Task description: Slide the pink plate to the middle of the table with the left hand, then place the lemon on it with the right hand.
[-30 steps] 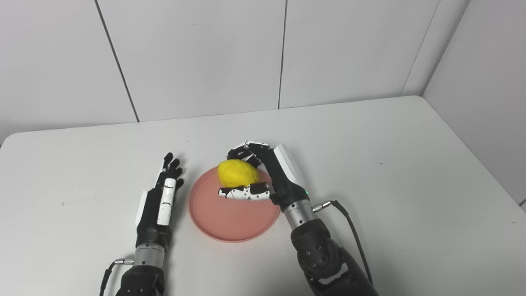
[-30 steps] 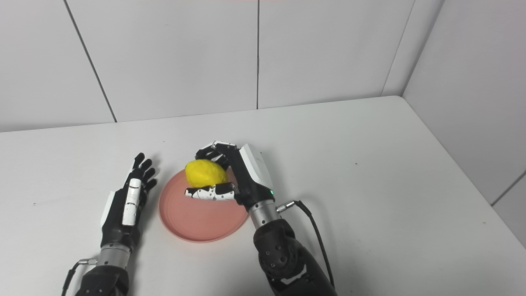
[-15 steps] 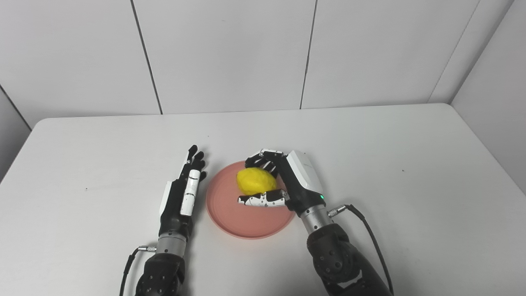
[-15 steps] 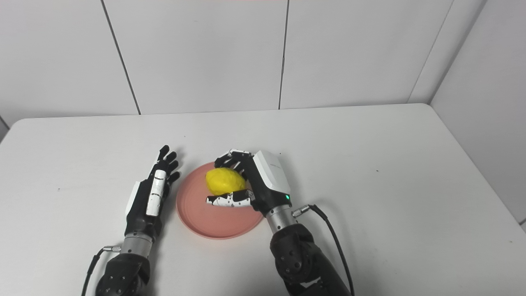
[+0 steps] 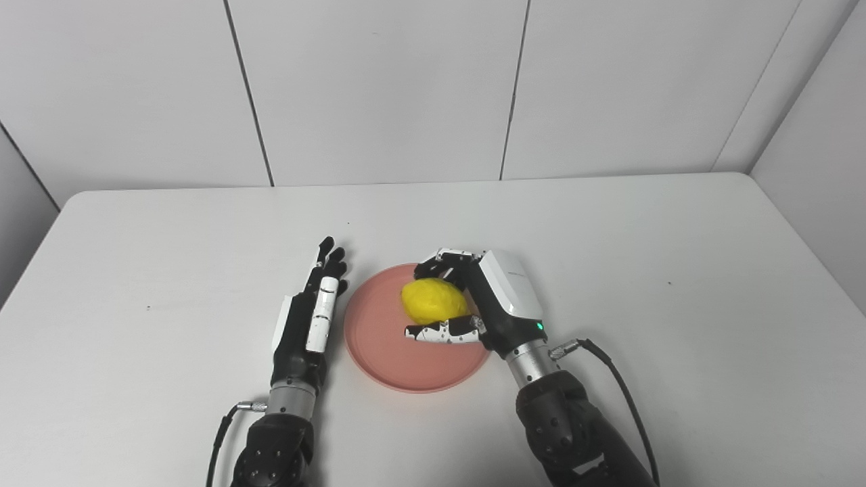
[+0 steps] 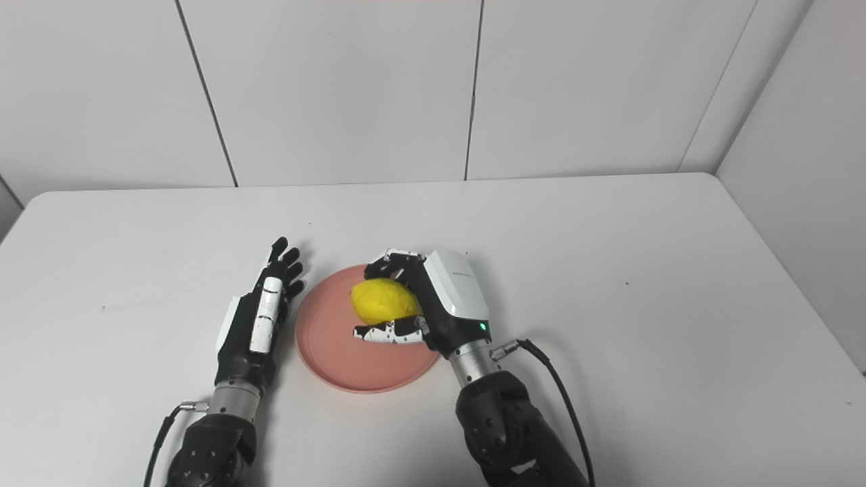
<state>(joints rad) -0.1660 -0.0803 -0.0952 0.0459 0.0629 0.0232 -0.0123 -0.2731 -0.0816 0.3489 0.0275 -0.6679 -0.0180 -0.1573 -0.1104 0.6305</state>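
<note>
Near edge: both forearms entering from the bottom. Whole view shifted since the pictures a second ago and half a second ago, more of the left worktop edge and left wall now in frame; read as camera movement, not movement of the things.

Left robot hand [image 5: 308, 318] lying on the white worktop [image 5: 676, 270] just beside the left rim of the pink plate [image 5: 385, 358], fingers straight and a little apart, holding nothing. Same posture relative to the plate as in the earlier pictures. Contact with the rim not determinable.

Pink plate sitting about mid-worktop, no shift relative to the left hand across the pictures. Sliding step judged complete.

Right robot hand [image 5: 473, 304] over the right and far part of the plate, thumb on the near side of the lemon [image 5: 433, 302] and fingers curled round its far side, closed on the fruit. Lemon now lower against the plate than a second ago, when it stood over the far rim; now fully inside the rim outline, right of centre. Whether resting on the plate surface or just above: not determinable.

Judgement: placement in its last stage. Outstanding: release and withdrawal of the right robot hand. Risk: rounded lemon rolling on release, though the raised rim likely to check it.
</note>
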